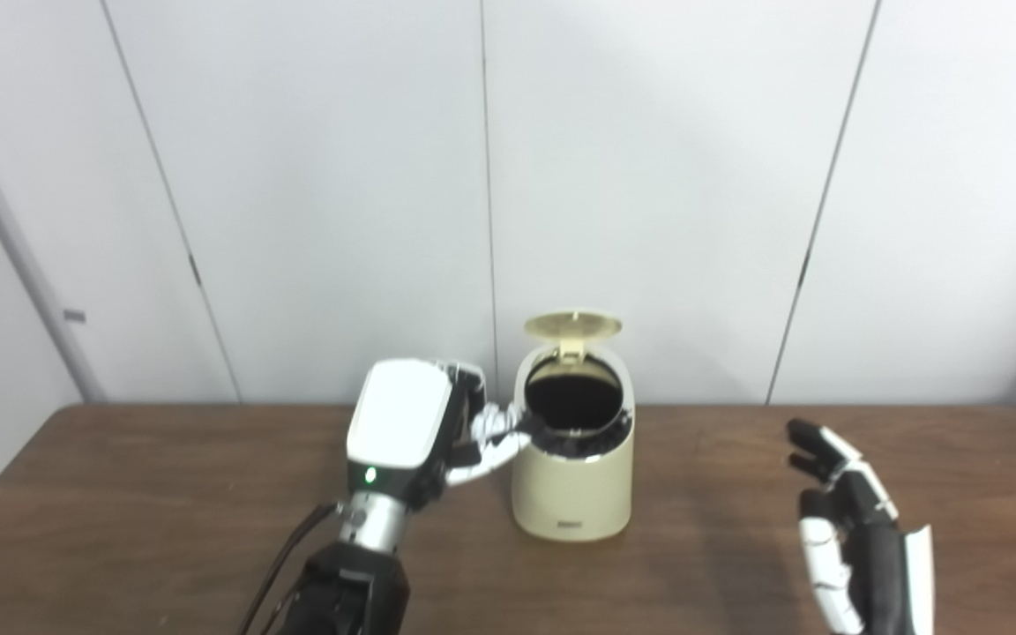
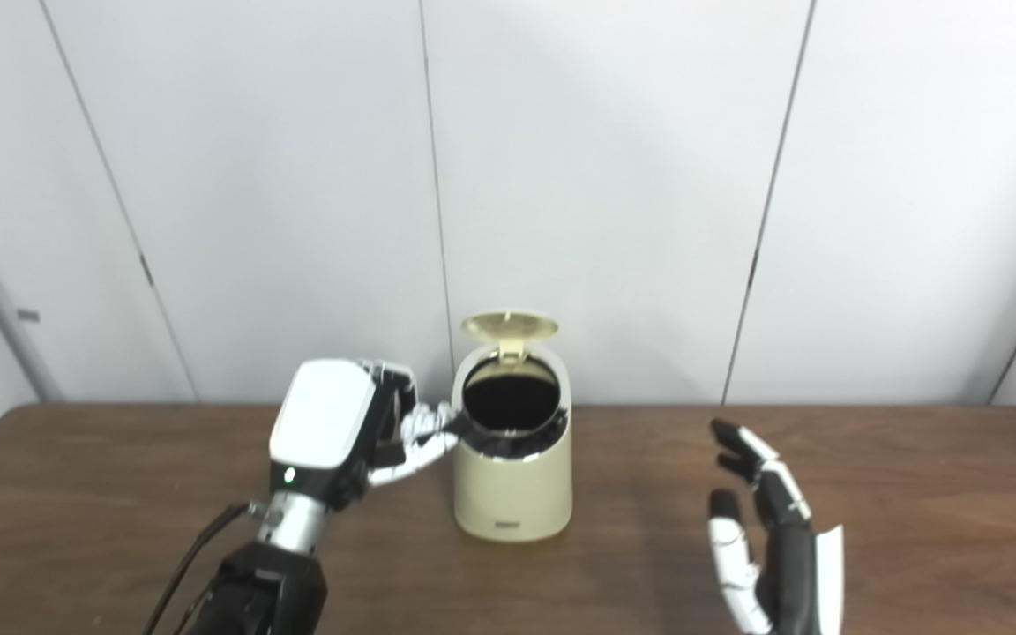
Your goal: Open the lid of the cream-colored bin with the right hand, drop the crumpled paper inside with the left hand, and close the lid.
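Hands flank an open bin on the wooden table

Right hand, lower right of the frame, stands empty with fingers apart, well clear of the bin. Left hand at centre left reaches its fingertips to the rim of the cream-colored bin. Behind, the lid stands upright; crumpled paper visible in the left hand's fingers
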Controlling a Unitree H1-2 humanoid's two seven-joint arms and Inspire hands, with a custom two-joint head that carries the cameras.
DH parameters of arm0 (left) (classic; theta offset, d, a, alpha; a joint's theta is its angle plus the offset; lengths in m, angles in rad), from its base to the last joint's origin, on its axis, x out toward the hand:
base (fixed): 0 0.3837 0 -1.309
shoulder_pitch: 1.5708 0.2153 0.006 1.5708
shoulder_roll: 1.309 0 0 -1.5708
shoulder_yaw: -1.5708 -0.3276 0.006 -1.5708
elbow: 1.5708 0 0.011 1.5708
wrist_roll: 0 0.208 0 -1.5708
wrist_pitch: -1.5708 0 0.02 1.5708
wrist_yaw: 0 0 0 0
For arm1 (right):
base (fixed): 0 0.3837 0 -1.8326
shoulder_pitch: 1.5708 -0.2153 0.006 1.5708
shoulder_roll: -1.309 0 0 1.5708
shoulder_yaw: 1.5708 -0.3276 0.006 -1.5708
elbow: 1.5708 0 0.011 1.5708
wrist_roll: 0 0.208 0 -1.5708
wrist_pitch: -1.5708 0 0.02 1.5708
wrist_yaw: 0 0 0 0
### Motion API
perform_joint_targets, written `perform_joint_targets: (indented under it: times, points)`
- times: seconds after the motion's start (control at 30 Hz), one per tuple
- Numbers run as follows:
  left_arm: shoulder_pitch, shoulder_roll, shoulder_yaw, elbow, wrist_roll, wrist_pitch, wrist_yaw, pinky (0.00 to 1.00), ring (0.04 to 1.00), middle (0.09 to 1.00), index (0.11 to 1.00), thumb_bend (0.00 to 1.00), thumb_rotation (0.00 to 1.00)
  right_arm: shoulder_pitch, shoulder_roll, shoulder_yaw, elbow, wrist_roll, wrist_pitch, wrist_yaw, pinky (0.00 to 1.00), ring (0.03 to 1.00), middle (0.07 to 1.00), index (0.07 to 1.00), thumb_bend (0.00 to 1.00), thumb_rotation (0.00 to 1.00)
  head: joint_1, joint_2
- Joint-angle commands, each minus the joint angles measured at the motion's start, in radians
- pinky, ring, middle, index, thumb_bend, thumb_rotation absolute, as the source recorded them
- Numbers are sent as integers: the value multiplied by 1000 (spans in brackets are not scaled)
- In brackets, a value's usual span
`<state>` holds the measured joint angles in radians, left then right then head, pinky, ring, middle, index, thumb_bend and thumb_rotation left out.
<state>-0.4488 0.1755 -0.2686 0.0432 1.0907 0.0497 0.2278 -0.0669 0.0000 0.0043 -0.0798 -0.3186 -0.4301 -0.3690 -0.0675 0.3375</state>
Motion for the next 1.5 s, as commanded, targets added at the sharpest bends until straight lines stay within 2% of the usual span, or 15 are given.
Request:
perform_joint_targets:
  times: [0.0, 0.17, 0.3, 0.47, 0.6, 0.7, 0.8, 1.0, 1.13, 1.2, 1.47]
  points:
    - [-70, 3, -7, 0, -4, -27, 49, 38, 86, 152, 197, 377, 546, -25, 4, 11, -13, -20, -40, -26, 717, 792, 783, 742, 148, 753, -4, -4]
    - [-109, -3, -28, 42, -2, -38, 70, 37, 86, 154, 197, 376, 549, -28, 13, 25, -13, -40, -39, -49, 736, 804, 786, 744, 99, 707, -17, -12]
    - [-142, -13, -40, 70, -17, -41, 69, 38, 87, 159, 213, 382, 530, -28, 20, 29, -15, -56, -39, -56, 733, 805, 789, 747, 80, 732, -31, -17]
    - [-183, -28, -53, 104, -34, -39, 70, 44, 91, 162, 209, 384, 483, -28, 29, 27, -20, -69, -38, -58, 733, 805, 793, 754, 101, 774, -43, -18]
    - [-208, -33, -65, 127, -36, -40, 74, 43, 90, 158, 200, 384, 456, -25, 43, 23, -26, -83, -36, -59, 729, 801, 792, 754, 93, 766, -59, -11]
    - [-231, -30, -78, 152, -24, -46, 94, 42, 87, 152, 192, 402, 388, -24, 47, 21, -30, -81, -37, -56, 750, 808, 792, 751, 123, 762, -64, -6]
    - [-260, -33, -88, 181, -18, -36, 101, 38, 83, 150, 196, 407, 411, -24, 58, 12, -37, -78, -33, -55, 758, 813, 796, 754, 103, 732, -72, -2]
    - [-299, -31, -114, 241, -5, -31, 133, 39, 86, 157, 207, 411, 482, -19, 79, 17, -50, -97, -33, -54, 739, 805, 789, 742, 128, 727, -89, 2]
    - [-325, -28, -133, 297, -3, -41, 166, 35, 82, 154, 211, 418, 454, -15, 92, 11, -60, -115, -30, -57, 746, 808, 791, 748, 165, 786, -89, 2]
    - [-340, -27, -140, 333, -12, -57, 182, 36, 83, 155, 214, 424, 416, -13, 98, 7, -65, -123, -26, -57, 740, 805, 787, 742, 143, 792, -89, 2]
    - [-367, -24, -163, 396, -16, -68, 202, 43, 93, 170, 295, 410, 447, -7, 105, 11, -78, -127, -23, -45, 732, 799, 783, 738, 139, 797, -96, 6]
